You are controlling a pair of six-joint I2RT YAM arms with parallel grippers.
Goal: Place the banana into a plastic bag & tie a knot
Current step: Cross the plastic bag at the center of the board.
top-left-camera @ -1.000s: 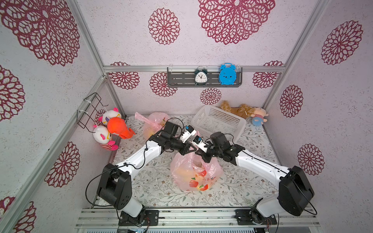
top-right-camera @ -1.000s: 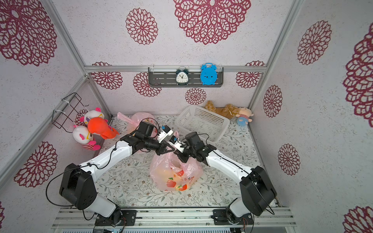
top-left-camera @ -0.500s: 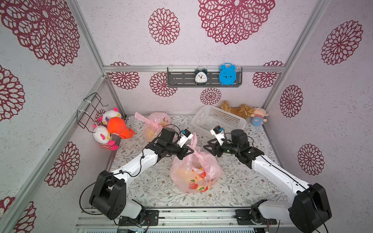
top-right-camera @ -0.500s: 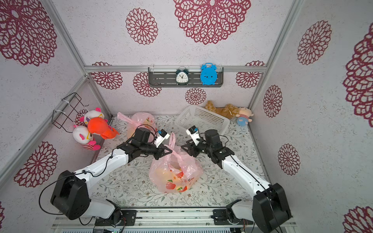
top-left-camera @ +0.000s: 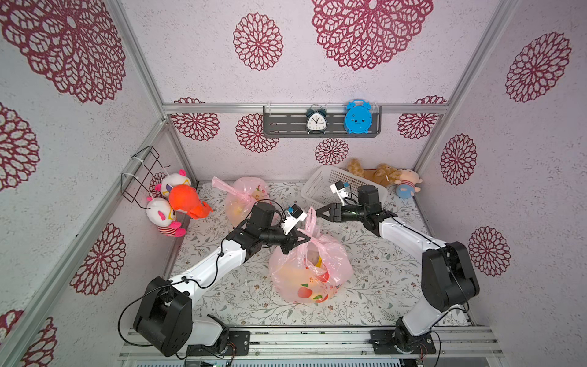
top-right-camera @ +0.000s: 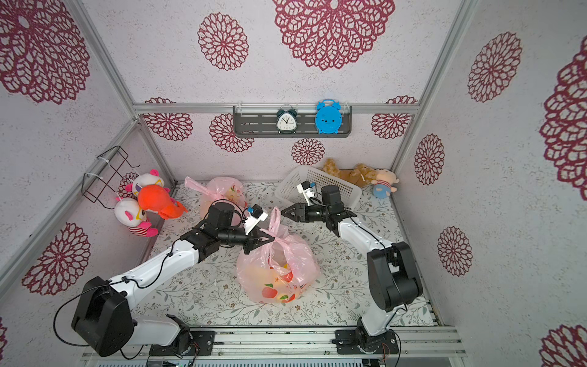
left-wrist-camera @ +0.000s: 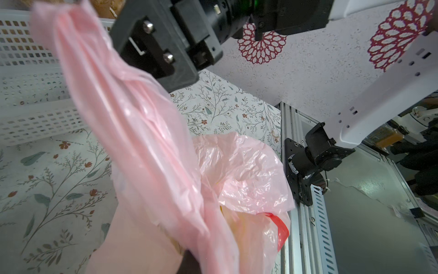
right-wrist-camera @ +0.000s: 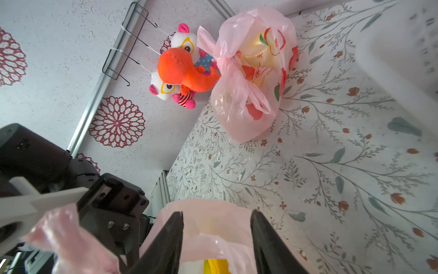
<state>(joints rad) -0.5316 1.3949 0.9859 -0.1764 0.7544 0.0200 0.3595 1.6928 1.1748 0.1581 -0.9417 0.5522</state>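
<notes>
Bag (top-left-camera: 309, 276): mid-table, banana (top-left-camera: 318, 262) inside, showing only as a yellow patch, its axis not discernible. Left gripper (top-left-camera: 301, 239): closed on the bag's gathered neck. Right gripper (top-left-camera: 319, 213): half open, empty. A loose strip (top-left-camera: 312, 219) rises near-upright from the neck, just off its tips, with the right arm nearer.
</notes>
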